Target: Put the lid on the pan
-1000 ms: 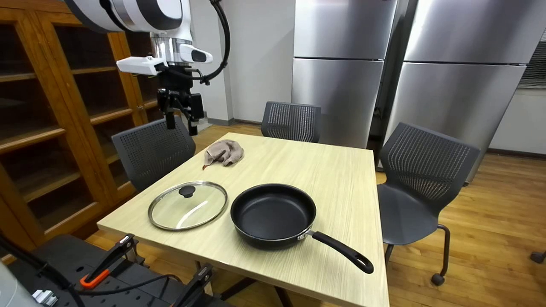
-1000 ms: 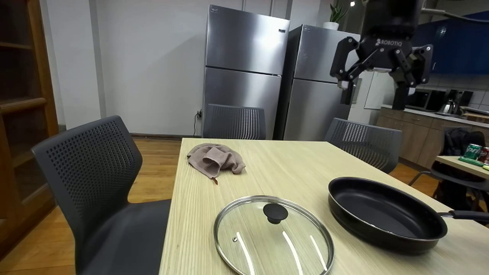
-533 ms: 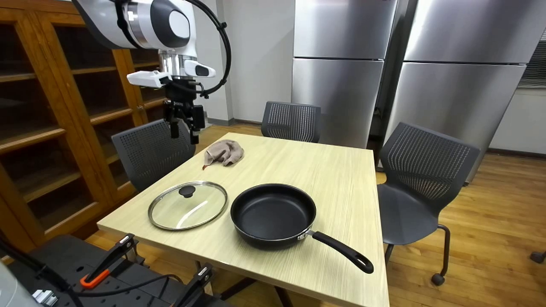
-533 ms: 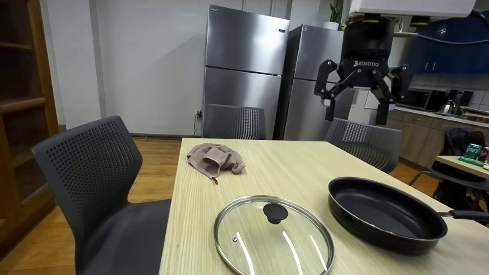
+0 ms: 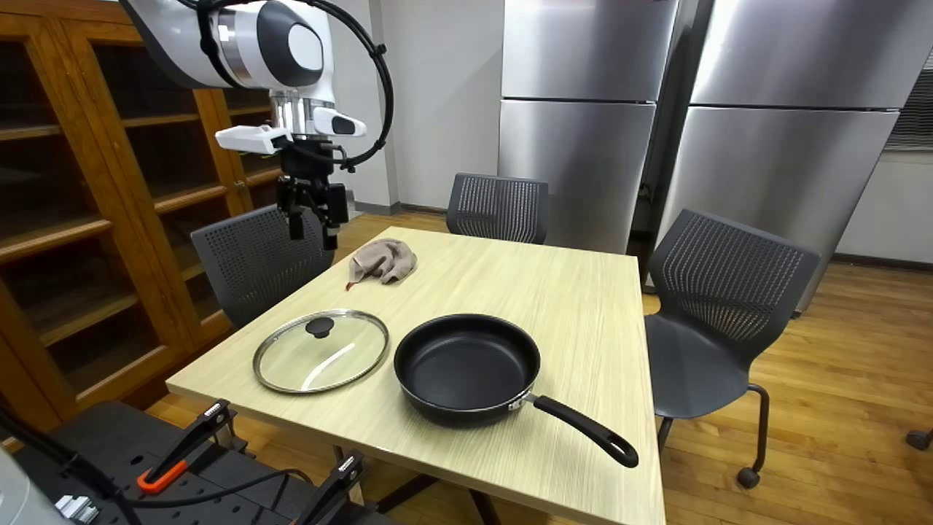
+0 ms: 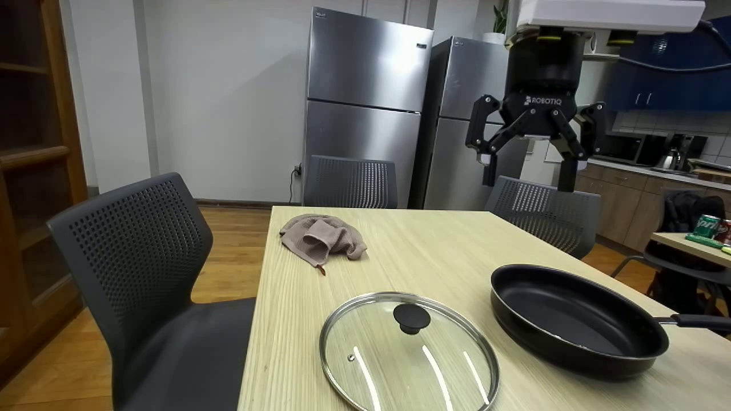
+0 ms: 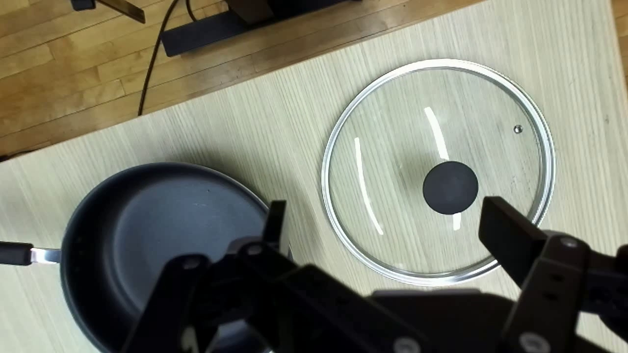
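Observation:
The round glass lid (image 5: 321, 357) lies flat on the table, dark knob up, beside the black pan (image 5: 466, 364). Both also show in an exterior view, the lid (image 6: 400, 359) left of the pan (image 6: 571, 314). My gripper (image 5: 313, 235) is open and empty, well above the table; it also shows in an exterior view (image 6: 528, 178). In the wrist view the fingers of the gripper (image 7: 385, 211) are wide apart. The lid (image 7: 402, 196) with its knob (image 7: 450, 188) lies below, the knob nearer the right finger. The left finger overlaps the rim of the pan (image 7: 167, 230), part of which is hidden.
A crumpled brown cloth (image 5: 383, 260) lies on the wooden table (image 5: 576, 306) beyond the lid. Chairs stand around it, one (image 5: 270, 262) behind the gripper and one (image 5: 721, 313) by the right edge. The pan's handle (image 5: 590, 430) points away from the lid.
My gripper has come down and shifted left in an exterior view, mostly in the first half second, then only slightly. It stays open. The lid, pan and cloth have not moved.

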Robot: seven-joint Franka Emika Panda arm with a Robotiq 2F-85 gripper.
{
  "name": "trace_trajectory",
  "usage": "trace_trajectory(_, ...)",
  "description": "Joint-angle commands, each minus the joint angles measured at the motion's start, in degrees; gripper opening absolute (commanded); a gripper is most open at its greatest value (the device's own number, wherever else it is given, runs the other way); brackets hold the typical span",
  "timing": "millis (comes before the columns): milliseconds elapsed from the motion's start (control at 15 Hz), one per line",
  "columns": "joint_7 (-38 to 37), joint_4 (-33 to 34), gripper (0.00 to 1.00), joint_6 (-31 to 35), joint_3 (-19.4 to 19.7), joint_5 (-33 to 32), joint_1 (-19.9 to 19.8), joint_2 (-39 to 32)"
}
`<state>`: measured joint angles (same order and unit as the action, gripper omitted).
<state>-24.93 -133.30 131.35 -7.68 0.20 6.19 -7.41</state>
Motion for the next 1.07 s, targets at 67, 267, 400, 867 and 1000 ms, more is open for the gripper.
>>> trace_trajectory(67, -4.89, 3.90, 1.00, 0.60, 0.77, -2.76, 3.24, -5.58)
trace_trajectory(267, -8.56, 6.70, 1.00, 1.31, 1.85, -4.83, 5.25, -9.91)
trace_trajectory(400, -11.57, 8.83, 1.00, 2.21, 3.06, -6.39, 6.81, -12.94)
trace_trajectory(867, -13.17, 17.43, 1.00, 2.94, 5.50, -5.70, 9.94, -23.22)
trace_trajectory(1000, -12.79, 19.59, 1.00, 2.65, 5.84, -5.44, 10.48, -25.78)
